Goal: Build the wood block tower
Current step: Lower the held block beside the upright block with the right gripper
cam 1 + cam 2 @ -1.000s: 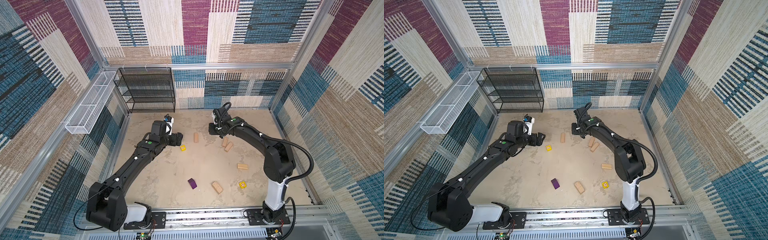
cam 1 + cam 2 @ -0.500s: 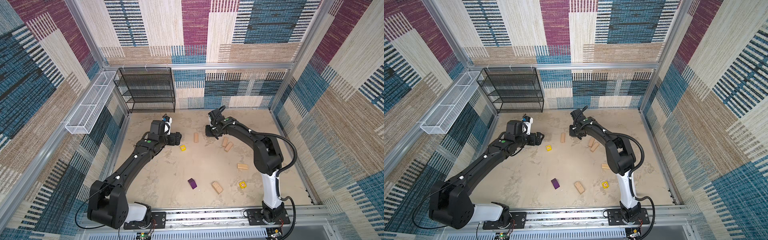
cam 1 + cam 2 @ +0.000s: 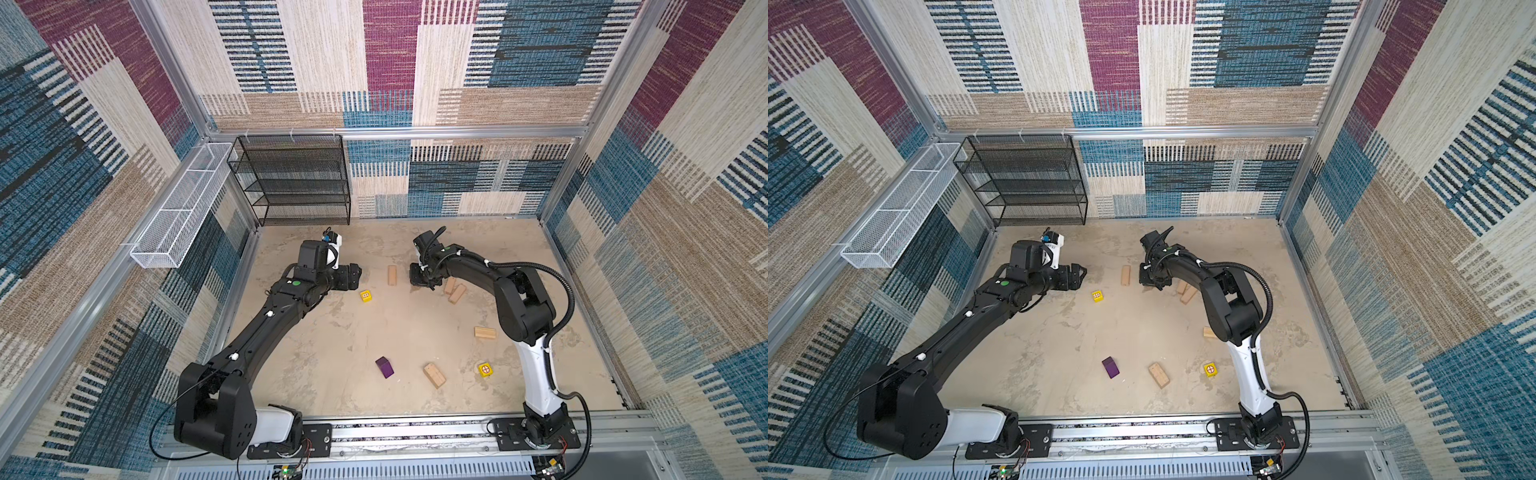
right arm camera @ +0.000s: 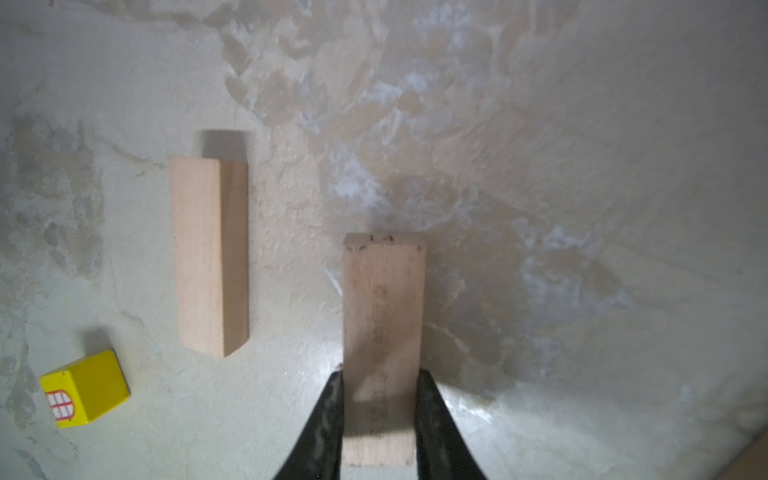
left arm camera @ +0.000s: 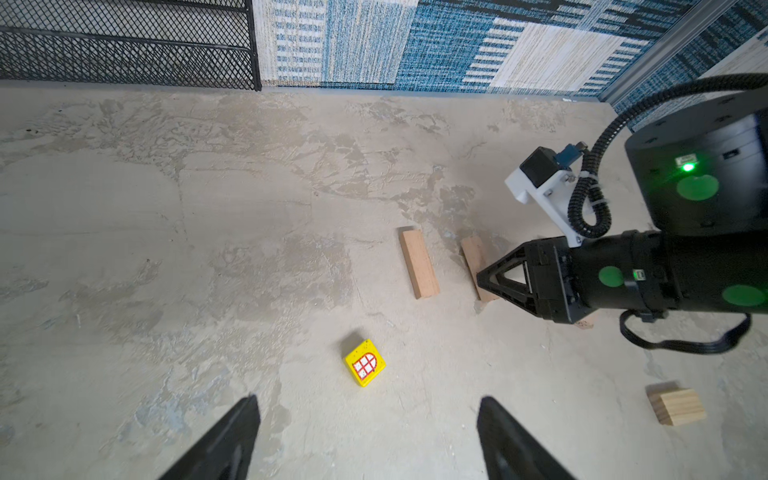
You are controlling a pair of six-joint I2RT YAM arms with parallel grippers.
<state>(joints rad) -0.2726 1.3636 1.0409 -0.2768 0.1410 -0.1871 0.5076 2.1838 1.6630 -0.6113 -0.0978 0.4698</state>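
No wood block tower is in view; the blocks lie singly on the sandy floor. My right gripper (image 3: 419, 279) (image 4: 379, 399) is shut on a tan brick (image 4: 382, 307), held low over the floor. This brick runs parallel to a second tan brick (image 3: 392, 275) (image 4: 210, 257) that lies flat beside it. My left gripper (image 3: 355, 276) (image 5: 368, 415) is open and empty, with a yellow cube (image 3: 365, 296) (image 5: 365, 363) just ahead of its fingertips. A purple block (image 3: 385, 367), another yellow cube (image 3: 485, 369) and other tan bricks (image 3: 434, 375) lie nearer the front.
Two tan bricks (image 3: 453, 289) lie side by side just right of the right gripper, and one more (image 3: 485, 332) sits near that arm's elbow. A black mesh shelf (image 3: 297, 183) stands at the back left, and a white wire basket (image 3: 178, 208) hangs on the left wall.
The right gripper has carried its brick left and down, closer to the lone flat brick, and the arm's elbow has swung in. The left gripper has hardly moved.
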